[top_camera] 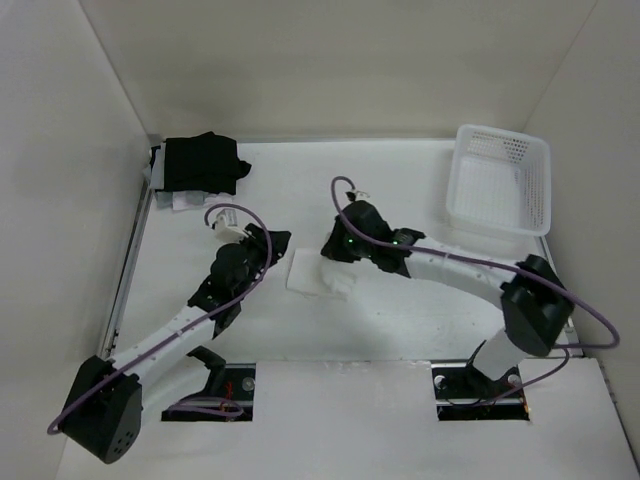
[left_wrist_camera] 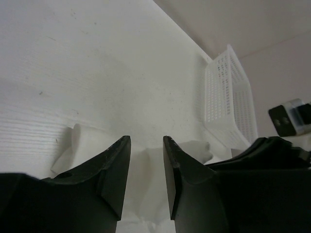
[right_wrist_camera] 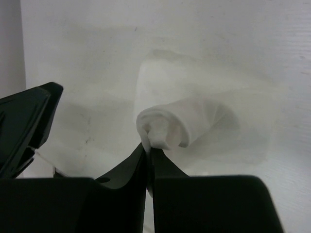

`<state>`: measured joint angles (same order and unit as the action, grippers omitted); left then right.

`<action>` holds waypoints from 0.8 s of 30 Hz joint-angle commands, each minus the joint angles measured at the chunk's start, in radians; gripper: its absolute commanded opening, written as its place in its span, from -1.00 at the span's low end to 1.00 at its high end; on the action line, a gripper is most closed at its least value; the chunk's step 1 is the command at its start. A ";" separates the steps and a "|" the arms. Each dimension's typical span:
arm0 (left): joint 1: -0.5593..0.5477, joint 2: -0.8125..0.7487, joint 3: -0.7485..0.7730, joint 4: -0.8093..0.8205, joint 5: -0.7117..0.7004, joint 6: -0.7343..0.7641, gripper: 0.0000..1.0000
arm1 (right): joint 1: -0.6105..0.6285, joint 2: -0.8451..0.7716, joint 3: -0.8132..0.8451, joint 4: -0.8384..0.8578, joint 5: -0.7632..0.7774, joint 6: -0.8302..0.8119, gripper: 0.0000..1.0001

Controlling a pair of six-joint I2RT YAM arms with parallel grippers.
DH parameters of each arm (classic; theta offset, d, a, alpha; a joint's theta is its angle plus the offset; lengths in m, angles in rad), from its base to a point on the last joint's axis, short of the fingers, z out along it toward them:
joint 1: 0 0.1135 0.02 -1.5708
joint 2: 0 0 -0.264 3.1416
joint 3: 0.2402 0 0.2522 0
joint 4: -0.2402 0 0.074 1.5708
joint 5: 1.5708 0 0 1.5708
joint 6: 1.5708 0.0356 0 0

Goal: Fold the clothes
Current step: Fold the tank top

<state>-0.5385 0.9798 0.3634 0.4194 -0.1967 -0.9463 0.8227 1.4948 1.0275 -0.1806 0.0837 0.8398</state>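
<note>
Clothes lie near the middle of the surface; we see our right pincer closed on a bunched fold, our left pincer parted, holding nothing.

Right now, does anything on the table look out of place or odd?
Only the white garment mid-table: where the right claw pinches it, the fabric is bunched into a loose roll instead of lying flat. The basket sits upright; the black garments lie in the far-left corner.
</note>
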 commanded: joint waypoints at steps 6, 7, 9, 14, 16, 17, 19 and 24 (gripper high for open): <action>0.169 -0.177 -0.073 -0.073 0.091 0.018 -0.36 | 0.108 0.381 0.351 -0.048 -0.034 -0.001 -0.69; 0.189 -0.190 -0.076 -0.082 0.100 0.018 -0.36 | 0.121 0.410 0.380 -0.048 -0.047 0.010 -0.57; 0.219 -0.207 -0.078 -0.099 0.121 0.018 -0.36 | 0.146 0.430 0.404 -0.030 -0.059 0.019 -0.28; 0.222 -0.210 -0.067 -0.113 0.123 0.029 -0.36 | 0.155 0.299 0.295 0.073 -0.074 0.016 0.06; 0.199 -0.187 -0.054 -0.108 0.115 0.034 -0.36 | 0.151 0.193 0.206 0.119 -0.068 0.010 0.05; 0.184 -0.173 -0.049 -0.102 0.112 0.034 -0.35 | 0.137 0.145 0.159 0.142 -0.062 0.007 0.02; 0.121 -0.113 -0.028 -0.081 0.085 0.037 -0.35 | 0.097 0.072 0.073 0.188 -0.056 -0.011 -0.30; -0.031 0.069 0.011 0.018 -0.004 0.052 -0.35 | -0.007 0.133 0.020 0.217 -0.119 -0.053 -0.91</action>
<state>-0.5224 0.9928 0.3214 0.3363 -0.1452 -0.9184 0.8581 1.5604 1.0756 -0.0341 0.0002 0.8234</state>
